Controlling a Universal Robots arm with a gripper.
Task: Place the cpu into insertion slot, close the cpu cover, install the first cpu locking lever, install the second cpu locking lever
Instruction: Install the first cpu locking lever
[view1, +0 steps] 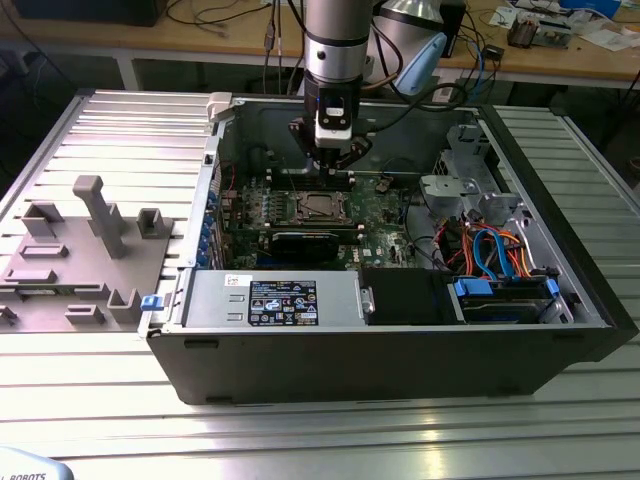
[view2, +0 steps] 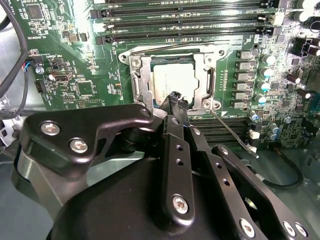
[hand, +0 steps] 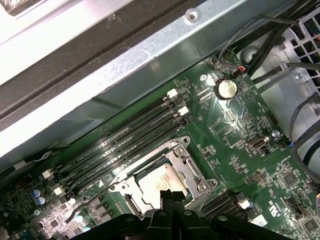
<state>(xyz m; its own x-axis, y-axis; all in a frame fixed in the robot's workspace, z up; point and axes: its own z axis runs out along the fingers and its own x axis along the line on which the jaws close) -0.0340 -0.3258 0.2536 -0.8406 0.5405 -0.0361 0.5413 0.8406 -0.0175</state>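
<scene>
The cpu (view2: 172, 82) lies flat in the insertion slot (view1: 318, 207) on the green motherboard, its silver-grey top (hand: 159, 182) showing. Around it the cpu cover (view2: 145, 80) is folded down as a silvery frame (hand: 189, 167). One thin wire locking lever (view2: 232, 135) sticks out slantwise from a socket corner, away from the frame (hand: 82, 207). A second lever (view2: 165, 46) runs along the socket edge beside the memory slots. My gripper (view2: 176, 100) hangs just above the socket's edge, fingers shut with nothing between them (hand: 170, 196). In the exterior view the gripper (view1: 335, 168) stands over the board.
Long memory slots (view2: 190, 20) flank the socket. A black card (view1: 305, 243) and the power supply (view1: 275, 300) lie nearer the case front. A drive cage with coloured cables (view1: 500, 250) is at the exterior view's right, a grey fixture (view1: 90, 250) outside at its left.
</scene>
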